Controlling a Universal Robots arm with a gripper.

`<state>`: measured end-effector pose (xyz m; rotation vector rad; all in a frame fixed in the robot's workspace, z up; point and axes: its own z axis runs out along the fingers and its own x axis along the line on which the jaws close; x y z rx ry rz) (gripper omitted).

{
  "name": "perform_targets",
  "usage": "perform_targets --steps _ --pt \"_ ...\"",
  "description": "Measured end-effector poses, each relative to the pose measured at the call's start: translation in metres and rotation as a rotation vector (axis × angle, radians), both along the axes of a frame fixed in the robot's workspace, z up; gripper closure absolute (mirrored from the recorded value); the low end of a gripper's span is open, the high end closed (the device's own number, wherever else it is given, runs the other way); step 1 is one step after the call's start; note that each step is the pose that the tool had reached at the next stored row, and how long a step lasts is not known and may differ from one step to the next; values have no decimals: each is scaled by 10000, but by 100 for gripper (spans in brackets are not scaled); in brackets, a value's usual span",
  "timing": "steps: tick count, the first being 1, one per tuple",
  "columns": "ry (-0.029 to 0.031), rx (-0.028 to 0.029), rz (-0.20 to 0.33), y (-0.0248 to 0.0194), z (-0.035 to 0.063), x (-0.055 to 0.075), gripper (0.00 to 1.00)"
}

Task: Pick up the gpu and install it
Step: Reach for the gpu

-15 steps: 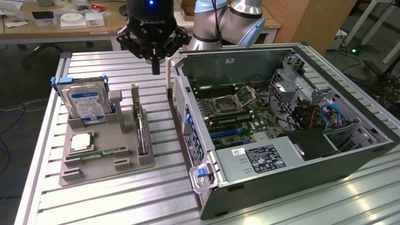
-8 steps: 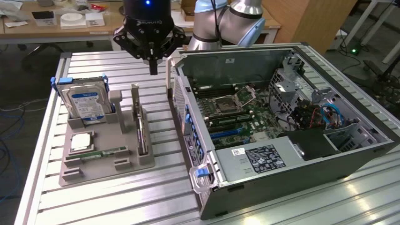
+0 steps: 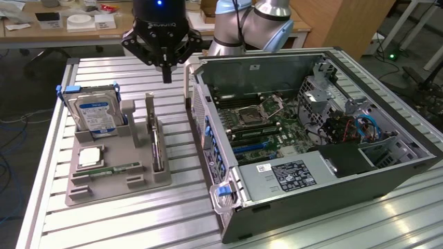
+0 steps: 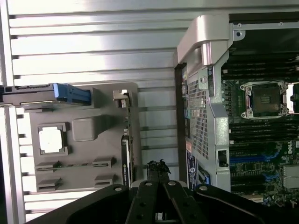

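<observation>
The gpu [image 3: 156, 145] stands on edge in a slot of the grey holder tray [image 3: 118, 187], with its silver bracket toward the far end. In the wrist view the gpu [image 4: 125, 151] appears as a thin dark edge along the side of the tray [image 4: 84, 126]. My gripper [image 3: 166, 79] hangs above the table behind the tray's far end, between the tray and the open computer case [image 3: 312, 135]. Its fingers are shut together with nothing in them. In the wrist view the gripper [image 4: 158, 166] sits just beside the gpu's edge, over bare table slats.
A silver hard drive [image 3: 93, 115] with a blue label stands upright in the tray's left end. A processor chip [image 3: 90, 155] lies flat and a green memory stick [image 3: 114, 169] stands on edge on the tray. The case's motherboard [image 3: 260, 129] lies exposed. Desks with clutter stand behind.
</observation>
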<state>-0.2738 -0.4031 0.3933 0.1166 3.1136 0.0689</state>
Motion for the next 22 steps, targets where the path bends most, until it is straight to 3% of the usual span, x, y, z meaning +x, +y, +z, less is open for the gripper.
perform_targets --steps 22 --pt "1 -1 -1 -4 0 -145 90"
